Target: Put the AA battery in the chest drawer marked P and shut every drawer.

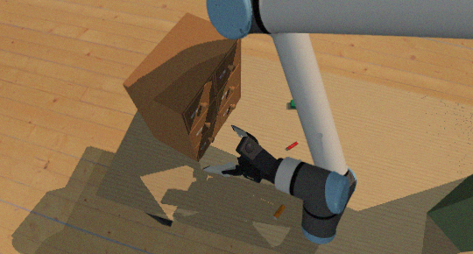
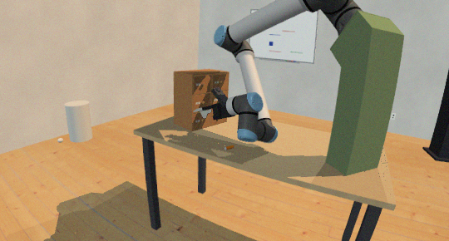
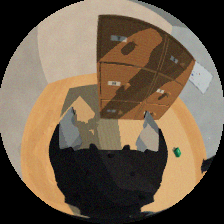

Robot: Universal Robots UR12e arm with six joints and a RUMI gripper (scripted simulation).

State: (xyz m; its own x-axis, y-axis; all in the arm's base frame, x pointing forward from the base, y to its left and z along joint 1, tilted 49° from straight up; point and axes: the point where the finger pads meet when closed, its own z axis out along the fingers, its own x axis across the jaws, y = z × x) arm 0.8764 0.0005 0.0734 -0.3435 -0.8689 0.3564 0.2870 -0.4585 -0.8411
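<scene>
The wooden chest [image 1: 159, 71] [image 2: 183, 98] [image 3: 130, 67] stands upright on the table, with two columns of knobbed drawers that look shut. Their labels are too blurred to read, so I cannot tell which is P. My gripper [image 1: 221, 149] [image 2: 204, 100] [image 3: 109, 109] is open and empty, in front of the chest's lower drawers, its fingers spread apart. An orange cylinder with a pale end [image 1: 279, 212] [image 2: 229, 147], which looks like the AA battery, lies on the table in shadow. It does not show clearly in the wrist view.
A small red stick-like item [image 1: 292, 145] lies on the table between the chest and my forearm. A small green object [image 1: 292, 104] [image 3: 177, 152] lies farther back, partly behind the arm in the top view. A tall green block [image 2: 357, 100] stands at the table's other end.
</scene>
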